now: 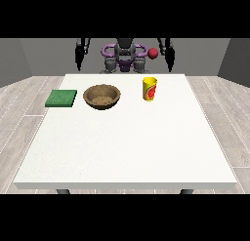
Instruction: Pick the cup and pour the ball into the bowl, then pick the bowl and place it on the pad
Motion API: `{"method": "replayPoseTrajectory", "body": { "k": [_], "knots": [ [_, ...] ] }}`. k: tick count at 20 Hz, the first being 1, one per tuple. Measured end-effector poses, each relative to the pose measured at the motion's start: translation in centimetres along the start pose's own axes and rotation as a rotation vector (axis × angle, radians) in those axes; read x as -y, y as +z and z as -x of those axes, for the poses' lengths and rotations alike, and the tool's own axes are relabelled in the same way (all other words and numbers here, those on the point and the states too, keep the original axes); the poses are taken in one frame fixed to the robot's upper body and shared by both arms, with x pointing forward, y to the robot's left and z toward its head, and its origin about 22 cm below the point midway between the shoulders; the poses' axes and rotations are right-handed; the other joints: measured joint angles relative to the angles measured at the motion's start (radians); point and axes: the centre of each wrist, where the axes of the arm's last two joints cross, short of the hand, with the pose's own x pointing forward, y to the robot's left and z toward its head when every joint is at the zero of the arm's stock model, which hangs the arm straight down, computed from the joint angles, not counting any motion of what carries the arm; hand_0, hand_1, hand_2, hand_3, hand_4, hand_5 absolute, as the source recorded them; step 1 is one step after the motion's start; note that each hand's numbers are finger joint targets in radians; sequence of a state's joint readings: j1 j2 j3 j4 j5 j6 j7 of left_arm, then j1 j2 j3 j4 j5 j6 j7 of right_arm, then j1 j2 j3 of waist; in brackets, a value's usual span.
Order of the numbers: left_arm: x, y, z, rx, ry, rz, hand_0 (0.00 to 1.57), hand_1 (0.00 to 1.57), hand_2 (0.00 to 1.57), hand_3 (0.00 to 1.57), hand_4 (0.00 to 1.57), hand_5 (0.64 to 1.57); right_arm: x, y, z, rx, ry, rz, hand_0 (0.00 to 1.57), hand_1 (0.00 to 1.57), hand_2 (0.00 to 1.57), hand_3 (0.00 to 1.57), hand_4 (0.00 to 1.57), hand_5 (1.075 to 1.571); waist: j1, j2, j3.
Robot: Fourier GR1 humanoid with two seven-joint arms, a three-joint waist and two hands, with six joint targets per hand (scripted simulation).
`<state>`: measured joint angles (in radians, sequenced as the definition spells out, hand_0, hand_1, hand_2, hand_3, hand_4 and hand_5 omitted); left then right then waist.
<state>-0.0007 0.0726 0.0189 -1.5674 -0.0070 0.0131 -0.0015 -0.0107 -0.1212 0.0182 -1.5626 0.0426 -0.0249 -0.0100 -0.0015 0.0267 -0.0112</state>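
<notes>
Yellow cup [150,89] stands upright near the far edge of the white surface [127,147], the wooden bowl [102,96] beside it and the green pad [61,98] at the far corner on the view's left. A red ball [153,52] shows above and behind the cup, not inside it. Both hands [170,57] [79,57] hang behind the far edge holding nothing; I cannot tell how the fingers lie.

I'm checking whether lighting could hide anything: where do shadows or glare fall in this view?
Front view: light is even and the white table shows no glare; the brown bowl is darker inside its rim, the yellow cup and green pad cast almost no shadow, so nothing on the table is hidden.
</notes>
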Motion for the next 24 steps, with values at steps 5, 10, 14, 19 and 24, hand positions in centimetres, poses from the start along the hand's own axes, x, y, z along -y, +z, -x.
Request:
{"method": "replayPoseTrajectory", "body": {
  "k": [5, 10, 14, 19, 24],
  "knots": [
    [-0.5, -0.1, -1.6, 0.016, -0.010, -0.002, 0.00, 0.00, 0.00, 0.00, 0.66, 1.566, 0.8, -0.1, -1.5, 0.011, 0.013, 0.002, 0.00, 0.00, 0.00, 0.00, 0.87, 1.533, 0.000, -0.156, 0.0057],
    [1.1, 0.8, -2.7, -0.105, 0.120, -0.002, 0.00, 0.00, 0.00, 0.00, 0.63, 1.564, 0.2, 1.3, -2.2, -0.125, -0.139, 0.013, 0.00, 0.00, 0.00, 0.00, 0.86, 1.532, -0.032, -0.346, 0.0096],
    [2.6, 1.4, -5.0, -0.173, 0.166, 0.000, 0.00, 0.00, 0.00, 0.00, 0.60, 1.563, 0.5, 1.9, -4.4, -0.206, -0.194, 0.022, 0.00, 0.00, 0.00, 0.00, 0.82, 1.540, -0.040, -0.408, 0.0108],
    [3.3, 0.5, -8.4, -0.060, 0.167, -0.006, 0.00, 0.00, 0.00, 0.00, 0.60, 1.556, 1.5, 2.1, -8.2, -0.102, -0.218, 0.035, 0.00, 0.00, 0.00, 0.00, 0.76, 1.551, -0.057, -0.295, 0.0110],
    [4.1, -1.4, -9.1, 0.085, 0.137, -0.013, 0.00, 0.00, 0.00, 0.00, 0.58, 1.537, 0.9, 1.3, -8.9, 0.044, -0.220, 0.020, 0.00, 0.00, 0.00, 0.22, 0.73, 1.551, -0.074, -0.119, 0.0112]
  ]
}}
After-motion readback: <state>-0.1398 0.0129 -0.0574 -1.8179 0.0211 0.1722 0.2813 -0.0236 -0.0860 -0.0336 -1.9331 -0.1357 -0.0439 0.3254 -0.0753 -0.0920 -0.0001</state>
